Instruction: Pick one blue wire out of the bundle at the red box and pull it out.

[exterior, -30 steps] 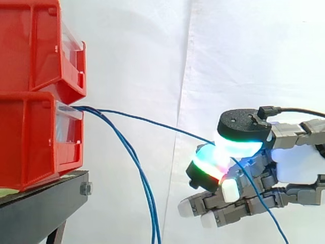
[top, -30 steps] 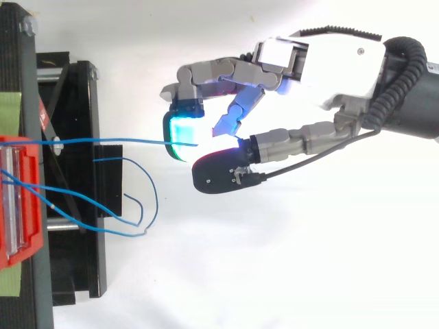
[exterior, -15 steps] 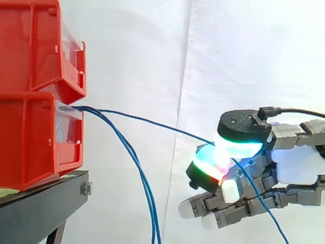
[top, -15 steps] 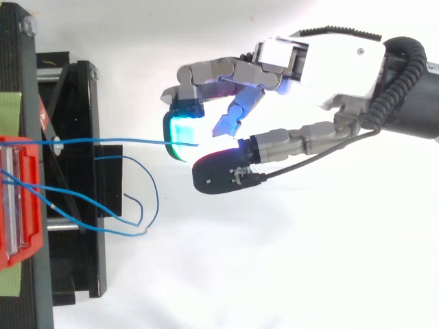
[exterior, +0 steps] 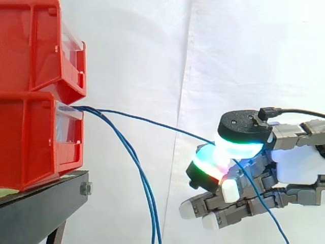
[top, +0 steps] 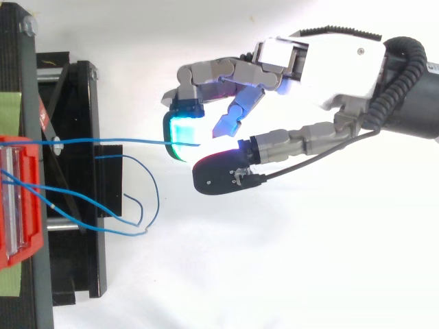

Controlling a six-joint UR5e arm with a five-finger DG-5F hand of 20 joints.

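Two red bins are stacked at the left on a black stand; the lower red bin [exterior: 35,140] has a bundle of blue wires [exterior: 133,157] coming out of its front and hanging down. One blue wire [exterior: 152,123] runs out to the right, nearly taut, to my hand [exterior: 284,152]. The thumb and a glowing fingertip [exterior: 210,161] pinch this wire, and its tail trails below the hand. From above, the same wire [top: 110,142] stretches level from the bin [top: 17,199] to the pinching fingertip [top: 182,130] of the hand [top: 322,62].
The black stand [exterior: 40,208] carries the bins at the left. Loose loops of the other blue wires [top: 140,205] hang beside the stand. A white curtain [exterior: 152,56] closes the back, with free room between the bins and the hand.
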